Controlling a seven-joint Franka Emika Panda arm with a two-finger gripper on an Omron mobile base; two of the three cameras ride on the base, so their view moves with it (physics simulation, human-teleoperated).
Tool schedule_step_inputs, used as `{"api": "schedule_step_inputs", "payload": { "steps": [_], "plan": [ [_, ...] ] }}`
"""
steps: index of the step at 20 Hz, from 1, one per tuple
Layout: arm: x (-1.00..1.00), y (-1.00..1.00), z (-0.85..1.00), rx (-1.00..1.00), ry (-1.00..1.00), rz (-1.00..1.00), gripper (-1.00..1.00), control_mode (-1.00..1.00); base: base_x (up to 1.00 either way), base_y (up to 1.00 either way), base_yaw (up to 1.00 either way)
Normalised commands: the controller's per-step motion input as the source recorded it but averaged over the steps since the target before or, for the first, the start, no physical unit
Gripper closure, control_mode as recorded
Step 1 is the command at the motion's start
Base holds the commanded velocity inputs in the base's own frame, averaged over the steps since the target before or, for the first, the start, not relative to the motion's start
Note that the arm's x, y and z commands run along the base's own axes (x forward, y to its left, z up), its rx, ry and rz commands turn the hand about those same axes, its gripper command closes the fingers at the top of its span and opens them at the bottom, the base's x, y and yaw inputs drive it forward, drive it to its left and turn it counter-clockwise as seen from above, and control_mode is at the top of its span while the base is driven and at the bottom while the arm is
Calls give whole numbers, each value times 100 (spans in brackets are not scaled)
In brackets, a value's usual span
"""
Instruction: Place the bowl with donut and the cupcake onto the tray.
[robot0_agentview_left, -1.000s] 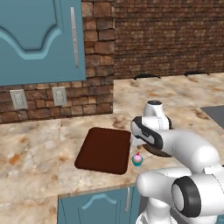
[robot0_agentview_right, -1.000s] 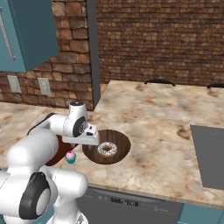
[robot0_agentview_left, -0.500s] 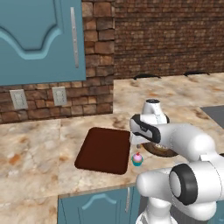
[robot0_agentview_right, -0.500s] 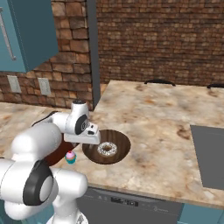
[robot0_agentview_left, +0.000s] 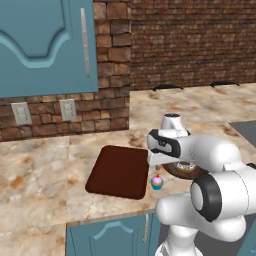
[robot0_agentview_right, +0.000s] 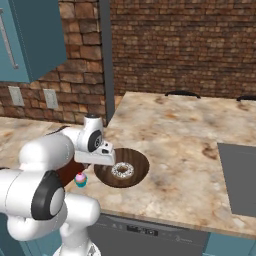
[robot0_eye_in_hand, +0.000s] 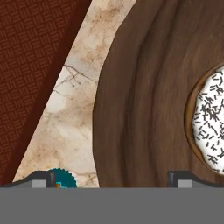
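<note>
You see nothing yet on the flat, cross-hatched reddish-brown tray (robot0_agentview_left: 120, 171) near the counter's (robot0_agentview_right: 190, 145) front edge. The round wood-grain bowl (robot0_agentview_right: 135, 170), holding the white-iced, sprinkled donut (robot0_agentview_right: 122, 170), sits on marbled stone beside the tray. The teal-wrapped, pink-frosted cupcake (robot0_agentview_left: 157, 182) stands between them. The gripper (robot0_eye_in_hand: 112, 177), fingers spread wide, hovers straddling the bowl's rim; both placements remain.

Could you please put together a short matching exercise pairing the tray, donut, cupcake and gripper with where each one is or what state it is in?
Things:
1. tray
2. donut
3. cupcake
4. gripper

Descriptions:
A. lying inside the bowl
B. open, poised over the bowl's rim
C. standing on the counter between tray and bowl
D. flat on the counter with nothing on it

Pairs: 1-D, 2-A, 3-C, 4-B
</note>
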Motion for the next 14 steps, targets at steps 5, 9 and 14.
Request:
{"api": "schedule_step_inputs", "payload": {
  "steps": [5, 9, 14],
  "plan": [
    [1, 0, -16, 0, 3, 0, -100, -100, 0, 0, 0],
    [0, 0, -17, 0, 2, 0, -100, -100, 0, 0, 0],
    [0, 0, -16, 0, 2, 0, -100, -100, 0, 0, 0]
  ]
}}
